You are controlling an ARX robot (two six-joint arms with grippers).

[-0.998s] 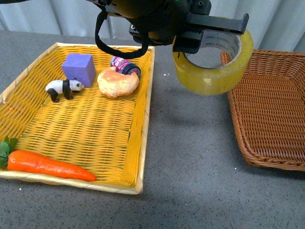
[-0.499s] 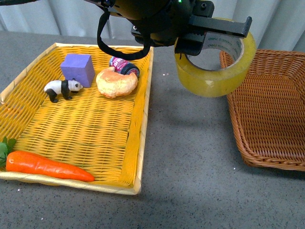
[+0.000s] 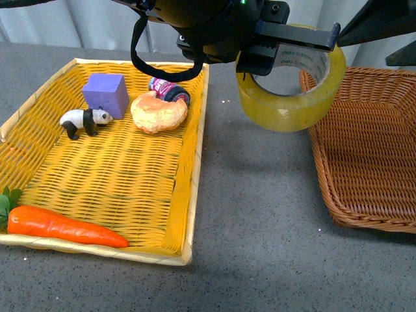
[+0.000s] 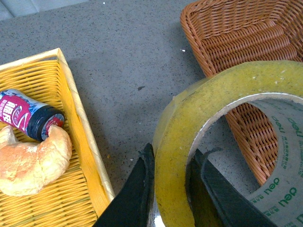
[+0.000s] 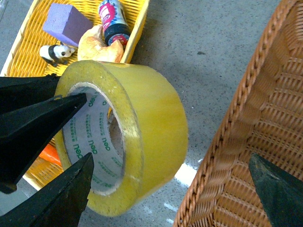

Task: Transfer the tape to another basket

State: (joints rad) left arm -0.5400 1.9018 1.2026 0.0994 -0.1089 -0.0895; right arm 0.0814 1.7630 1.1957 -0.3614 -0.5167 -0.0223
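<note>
The tape (image 3: 286,107), a wide yellowish roll with a white printed core, hangs in the air over the grey table, between the yellow tray and the dark brown wicker basket (image 3: 370,162). My left gripper (image 3: 286,49) is shut on the tape, with one finger inside the core and one outside the wall. In the left wrist view the gripper (image 4: 173,189) pinches the roll's wall (image 4: 213,104), and the basket (image 4: 236,28) lies beyond it. My right gripper (image 5: 170,165) is open, above the basket's near rim (image 5: 236,142) and beside the tape (image 5: 142,118). It shows dark at the top right of the front view (image 3: 380,23).
The yellow woven tray (image 3: 192,195) lies at the left. It holds a purple block (image 3: 105,93), a toy panda (image 3: 84,120), a croissant (image 3: 159,112), a small bottle (image 3: 170,90) and a carrot (image 3: 65,226). Grey table (image 3: 260,214) lies between tray and basket.
My right gripper has come into the front view at the top right. The tape has stayed almost still in my left gripper over the gap.
</note>
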